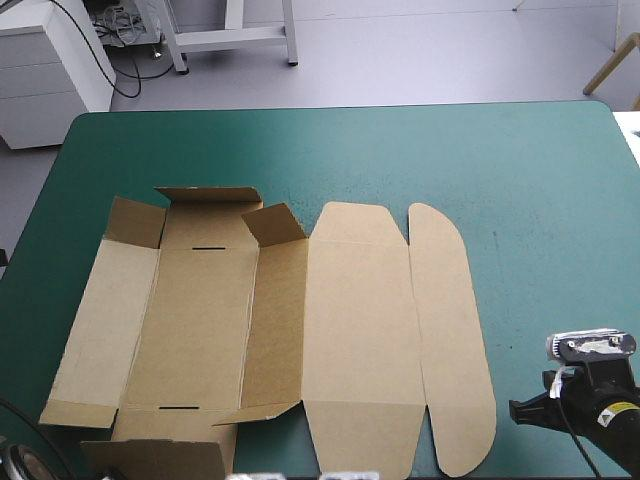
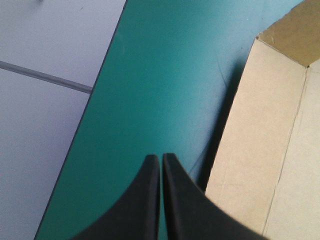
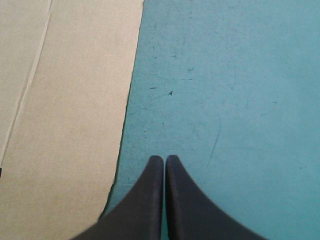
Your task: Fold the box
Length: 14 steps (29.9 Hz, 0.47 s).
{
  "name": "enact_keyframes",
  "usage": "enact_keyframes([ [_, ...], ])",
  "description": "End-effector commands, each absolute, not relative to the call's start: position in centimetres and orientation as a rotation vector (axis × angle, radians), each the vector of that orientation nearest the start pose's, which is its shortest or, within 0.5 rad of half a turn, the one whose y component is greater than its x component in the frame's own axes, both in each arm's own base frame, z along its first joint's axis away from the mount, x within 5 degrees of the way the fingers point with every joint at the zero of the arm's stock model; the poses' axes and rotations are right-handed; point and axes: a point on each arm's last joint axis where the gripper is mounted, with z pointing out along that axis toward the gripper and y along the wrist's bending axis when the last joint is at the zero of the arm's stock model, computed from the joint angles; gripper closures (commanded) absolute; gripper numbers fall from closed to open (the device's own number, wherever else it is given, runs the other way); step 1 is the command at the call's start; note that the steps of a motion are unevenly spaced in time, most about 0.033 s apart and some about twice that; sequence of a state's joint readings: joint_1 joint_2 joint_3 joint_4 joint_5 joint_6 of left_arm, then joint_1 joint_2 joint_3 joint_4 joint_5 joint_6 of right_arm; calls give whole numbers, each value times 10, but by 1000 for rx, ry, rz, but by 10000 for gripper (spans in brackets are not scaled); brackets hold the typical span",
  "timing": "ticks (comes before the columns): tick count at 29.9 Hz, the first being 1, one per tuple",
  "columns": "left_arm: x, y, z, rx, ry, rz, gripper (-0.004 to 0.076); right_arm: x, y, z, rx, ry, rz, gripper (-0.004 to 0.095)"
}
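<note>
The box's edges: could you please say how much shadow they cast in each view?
High view: the box throws narrow shadows by its raised flaps; the teal-green cover looks brightest toward its right side. Left wrist view: a broad shadow runs along the box's edge. Right wrist view: only a thin line.

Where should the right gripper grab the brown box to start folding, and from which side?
On the box, likely the long rounded flap, from the right side of the table. It lies flat, its free edge facing the right gripper, which is shut beside it and must open first.
</note>
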<state>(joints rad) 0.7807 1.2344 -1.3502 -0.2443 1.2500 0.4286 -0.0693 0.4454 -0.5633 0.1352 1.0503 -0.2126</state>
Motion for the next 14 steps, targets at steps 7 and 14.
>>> enact_keyframes([
  [7,175,142,404,-446,2537,101,129,68,6,295,-145,2331,27,912],
  [14,179,148,398,-603,2535,64,20,68,5,295,-148,2332,23,912],
])
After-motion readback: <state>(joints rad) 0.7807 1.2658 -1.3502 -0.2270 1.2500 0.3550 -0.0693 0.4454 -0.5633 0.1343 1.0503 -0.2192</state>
